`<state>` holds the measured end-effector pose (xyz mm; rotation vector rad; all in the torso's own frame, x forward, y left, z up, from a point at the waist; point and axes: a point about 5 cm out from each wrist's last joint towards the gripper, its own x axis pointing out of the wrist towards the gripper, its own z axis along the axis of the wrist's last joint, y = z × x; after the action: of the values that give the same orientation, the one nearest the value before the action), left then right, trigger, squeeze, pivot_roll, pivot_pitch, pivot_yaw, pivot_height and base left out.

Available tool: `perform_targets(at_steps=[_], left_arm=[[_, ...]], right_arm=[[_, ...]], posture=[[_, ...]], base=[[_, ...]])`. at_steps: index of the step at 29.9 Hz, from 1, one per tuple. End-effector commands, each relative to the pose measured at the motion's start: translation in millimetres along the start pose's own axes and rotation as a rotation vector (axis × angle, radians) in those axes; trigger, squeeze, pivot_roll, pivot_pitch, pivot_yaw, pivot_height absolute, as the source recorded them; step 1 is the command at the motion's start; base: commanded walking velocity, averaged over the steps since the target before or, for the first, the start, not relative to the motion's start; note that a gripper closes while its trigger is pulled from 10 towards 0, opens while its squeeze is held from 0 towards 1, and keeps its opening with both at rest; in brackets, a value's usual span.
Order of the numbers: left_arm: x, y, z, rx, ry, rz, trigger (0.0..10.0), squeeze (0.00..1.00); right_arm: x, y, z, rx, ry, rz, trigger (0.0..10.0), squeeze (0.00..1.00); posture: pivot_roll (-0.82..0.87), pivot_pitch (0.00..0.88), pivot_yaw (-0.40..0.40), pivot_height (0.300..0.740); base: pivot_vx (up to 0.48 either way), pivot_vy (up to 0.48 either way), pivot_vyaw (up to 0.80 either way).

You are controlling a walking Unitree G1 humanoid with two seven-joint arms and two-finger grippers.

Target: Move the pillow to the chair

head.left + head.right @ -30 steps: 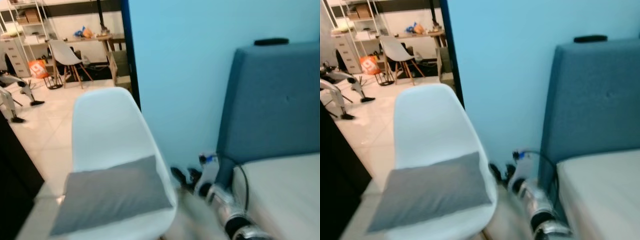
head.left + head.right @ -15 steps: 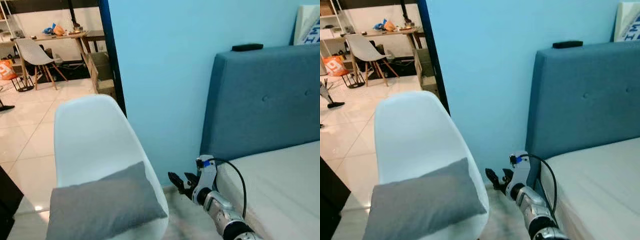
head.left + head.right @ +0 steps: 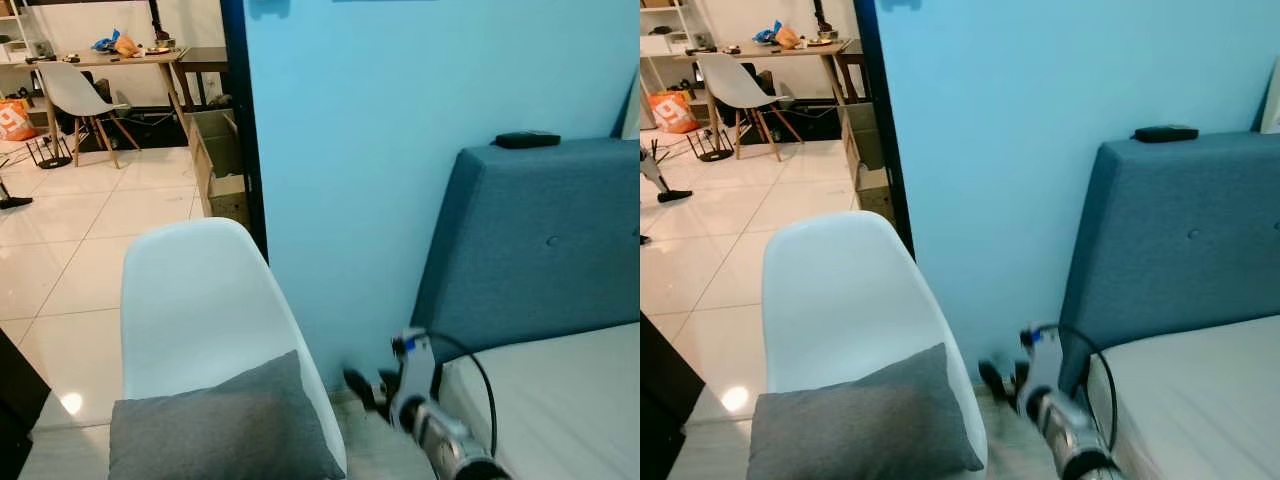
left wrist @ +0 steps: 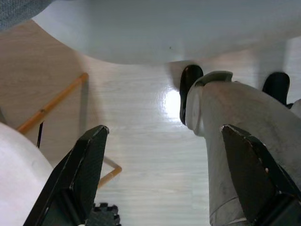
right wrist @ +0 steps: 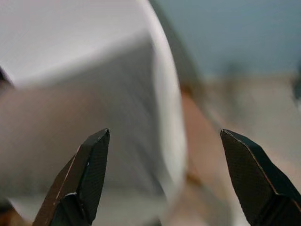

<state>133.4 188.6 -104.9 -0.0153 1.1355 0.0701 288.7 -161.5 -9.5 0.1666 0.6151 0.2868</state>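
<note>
- Our right gripper (image 3: 997, 378) hangs low between the white chair (image 3: 835, 300) and the bed (image 3: 1200, 400), fingers spread and holding nothing. It's blurred in the head views, so the arm is probably moving.
- Right wrist view: both black fingers (image 5: 84, 176) wide apart, looking at the chair's edge and the grey pillow on it, all blurred.
- Our left gripper (image 4: 171, 176) is also spread and empty. Its wrist view looks down past the chair's underside at the pale wood floor (image 4: 141, 141), a tan chair leg (image 4: 51, 103) and what looks like our own leg.
- The pillow (image 3: 220, 430) lies on the chair seat, leaning slightly against the backrest, near edge cut off by the frame.
- Judgement: the placement looks done, so the step in hand is clearing away from the chair.
- Do it well: we take the right arm back along the gap beside the bed, away from the seat edge, so the fingers don't catch the pillow's right corner.
- We keep the left fingers clear of the chair leg and seat underside; a knock there could tip the pillow off.
- Watch the black cable (image 3: 480, 365) looping by the blue headboard (image 3: 540, 240). It looks like it belongs to the arm, though we can't tell for sure.
- We can't see the pillow's near edge, so we'd check its overhang before backing off.
</note>
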Motion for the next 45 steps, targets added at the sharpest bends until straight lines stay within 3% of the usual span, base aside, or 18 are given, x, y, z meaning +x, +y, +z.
perform_targets(at_steps=[1,6,7,8,12,13,24,28,36,45], left_arm=[[-0.4,-0.5,-4,0.007,0.012,-0.004,10.0,0.0],[-0.3,-1.1,-3,0.011,0.01,-0.008,10.0,0.0],[-0.3,-1.1,-3,0.011,0.01,-0.008,10.0,0.0],[-0.2,-1.3,-2,0.009,0.006,-0.011,10.0,0.0],[0.0,-1.5,-1,0.012,0.004,-0.012,10.0,0.0],[0.0,-1.6,-1,0.013,0.002,-0.012,10.0,0.0],[0.7,-3.5,5,0.02,-0.019,-0.02,10.0,0.0],[1.0,-4.4,9,0.071,-0.034,-0.013,10.0,0.0],[0.9,-6.4,8,0.122,-0.042,0.006,10.0,0.0],[0.7,-5.1,9,0.122,-0.056,0.014,10.0,0.0]], right_arm=[[-7.0,-9.6,-21,-0.094,0.102,-0.078,10.0,0.0],[-28.2,-27.4,-69,-0.137,0.319,-0.213,10.0,0.0],[-28.2,-27.4,-69,-0.137,0.319,-0.213,10.0,0.0],[-43.2,-38.3,-91,-0.108,0.394,-0.301,10.0,0.0],[-57.2,-42.3,-114,-0.102,0.476,-0.345,10.0,0.0],[-61.5,-42.0,-122,-0.059,0.494,-0.355,10.0,0.0],[-85.2,-52.4,-147,-0.12,0.613,-0.452,10.0,0.0],[-95.8,-50.4,-163,-0.135,0.678,-0.461,10.0,0.0],[-92.0,-46.4,-161,-0.162,0.676,-0.441,10.0,0.0],[-92.1,-39.8,-167,-0.167,0.683,-0.433,10.0,0.0]], posture=[[-0.05,0.038,-0.007,0.74],[-0.06,0.034,-0.003,0.74],[-0.06,0.034,-0.003,0.74],[-0.06,0.033,-0.001,0.74],[-0.06,0.032,0.001,0.74],[-0.06,0.029,0.002,0.74],[-0.07,0.015,0.005,0.74],[-0.07,0.016,0.002,0.74],[-0.07,0.019,0.002,0.74],[-0.07,0.026,0.004,0.74]], base=[[0.0,0.0,0.0],[0.0,0.0,-0.16],[0.0,0.0,-0.8],[0.0,0.0,-0.77],[0.0,0.0,-0.77],[0.0,0.0,-0.77],[0.0,0.0,-0.77],[0.0,0.0,-0.77],[0.0,0.0,-0.77],[0.0,0.0,-0.77]])
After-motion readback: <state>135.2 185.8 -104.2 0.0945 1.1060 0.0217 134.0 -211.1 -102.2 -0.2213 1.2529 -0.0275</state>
